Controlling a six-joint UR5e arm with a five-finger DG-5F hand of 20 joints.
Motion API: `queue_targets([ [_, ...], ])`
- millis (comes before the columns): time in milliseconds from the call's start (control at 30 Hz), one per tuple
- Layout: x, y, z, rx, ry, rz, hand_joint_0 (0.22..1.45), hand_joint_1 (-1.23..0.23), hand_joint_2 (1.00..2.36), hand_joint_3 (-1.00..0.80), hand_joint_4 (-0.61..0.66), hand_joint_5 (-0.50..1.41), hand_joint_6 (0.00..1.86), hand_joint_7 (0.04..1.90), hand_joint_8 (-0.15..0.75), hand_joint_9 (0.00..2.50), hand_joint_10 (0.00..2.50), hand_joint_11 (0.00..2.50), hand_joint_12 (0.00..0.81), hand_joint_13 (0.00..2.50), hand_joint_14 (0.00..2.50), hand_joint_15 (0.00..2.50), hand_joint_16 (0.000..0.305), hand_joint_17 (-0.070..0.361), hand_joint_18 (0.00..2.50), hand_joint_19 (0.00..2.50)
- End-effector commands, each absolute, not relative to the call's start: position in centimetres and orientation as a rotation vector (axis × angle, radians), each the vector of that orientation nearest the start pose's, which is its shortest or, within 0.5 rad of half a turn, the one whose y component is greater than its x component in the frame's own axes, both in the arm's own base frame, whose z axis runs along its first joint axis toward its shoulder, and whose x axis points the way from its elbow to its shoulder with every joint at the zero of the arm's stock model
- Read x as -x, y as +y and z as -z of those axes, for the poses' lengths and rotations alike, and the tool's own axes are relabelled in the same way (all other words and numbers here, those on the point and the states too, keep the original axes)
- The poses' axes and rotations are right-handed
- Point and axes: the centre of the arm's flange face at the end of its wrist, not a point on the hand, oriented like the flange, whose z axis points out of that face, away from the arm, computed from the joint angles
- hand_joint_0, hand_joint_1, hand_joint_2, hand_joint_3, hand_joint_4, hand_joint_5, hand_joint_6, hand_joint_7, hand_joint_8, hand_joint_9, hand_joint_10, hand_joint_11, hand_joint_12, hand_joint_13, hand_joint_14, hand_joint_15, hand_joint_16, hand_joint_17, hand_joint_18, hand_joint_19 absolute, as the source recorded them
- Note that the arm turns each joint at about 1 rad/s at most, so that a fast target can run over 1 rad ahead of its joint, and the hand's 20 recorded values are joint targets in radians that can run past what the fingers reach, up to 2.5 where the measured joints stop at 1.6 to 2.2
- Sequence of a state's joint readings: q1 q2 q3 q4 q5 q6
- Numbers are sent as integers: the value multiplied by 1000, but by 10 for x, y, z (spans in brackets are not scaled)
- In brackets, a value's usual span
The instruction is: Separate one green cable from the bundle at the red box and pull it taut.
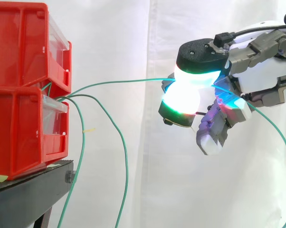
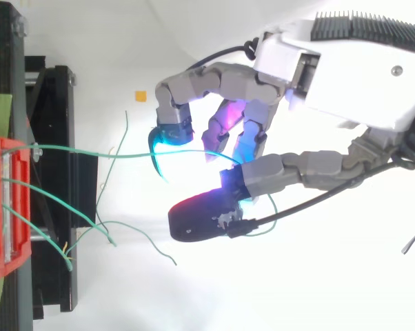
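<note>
End of green cable (image 1: 119,81) inside red bin (image 1: 19,137)

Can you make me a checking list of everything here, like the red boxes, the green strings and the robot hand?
Surface: black stand bearing two stacked red bins.
Job's things: one green cable runs from the bins to the hand in a gentle arc, not yet straight.
Clutter: small orange square beyond the stand, seen from the top.
Hand: its fingers pinch the green cable between glowing pads.
Cables: loose green cables hang down from the bins.
Surroundings: white curtain.
</note>
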State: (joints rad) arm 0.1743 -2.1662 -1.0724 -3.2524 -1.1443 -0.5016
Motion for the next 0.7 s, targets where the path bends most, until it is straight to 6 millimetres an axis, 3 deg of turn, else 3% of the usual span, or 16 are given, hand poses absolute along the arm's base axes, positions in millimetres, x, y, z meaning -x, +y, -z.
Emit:
queue_targets([
  [0,-717,-51,-360,-1040,1455,-522,725,-755,1017,-289,77,126,503,1349,182,1604,15,369,279,1029,15,433,50,111,770,510],
  [300,-717,-47,-360,-1010,1472,-505,719,-762,1022,-217,90,130,504,1339,187,1656,17,378,275,1077,15,432,49,110,781,499],
  [667,-723,-43,-379,-854,1514,-400,721,-760,1022,-212,82,130,504,1340,190,1669,15,379,273,1099,15,434,48,109,783,499],
])
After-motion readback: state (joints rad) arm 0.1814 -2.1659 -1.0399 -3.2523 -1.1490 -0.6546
